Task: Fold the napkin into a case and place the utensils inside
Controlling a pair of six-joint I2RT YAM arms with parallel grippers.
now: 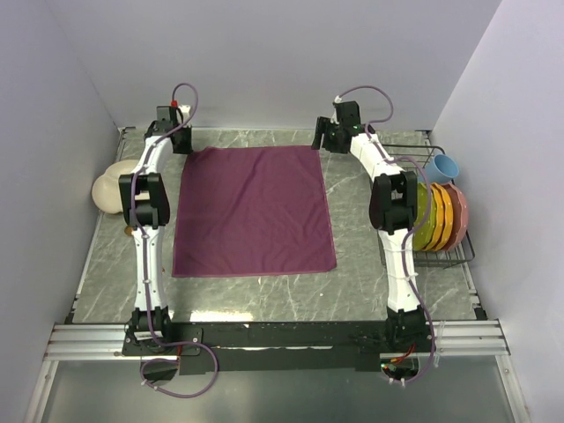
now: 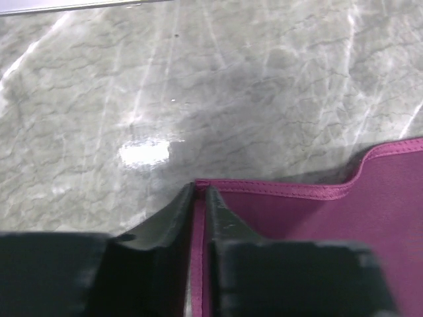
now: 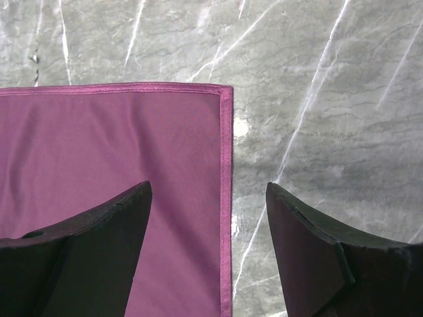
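Observation:
The maroon-purple napkin [image 1: 254, 211] lies spread flat in the middle of the marble table. At its far left corner my left gripper [image 1: 181, 141] has its jaws closed on the hem, and the stitched edge runs up between the two fingers [image 2: 200, 188]. The cloth [image 2: 370, 218] ripples slightly beside them. My right gripper [image 1: 322, 137] hovers open over the far right corner. Its jaws straddle the right hem [image 3: 208, 188], one finger over the napkin [image 3: 99, 145] and the other over bare marble. The utensils are mostly hidden under my left arm.
A cream plate [image 1: 107, 187] sits at the left edge, partly behind the left arm. On the right, a wire rack [image 1: 465, 251] holds several coloured plates [image 1: 436, 216] and a blue cup [image 1: 445, 166]. Walls close in on three sides.

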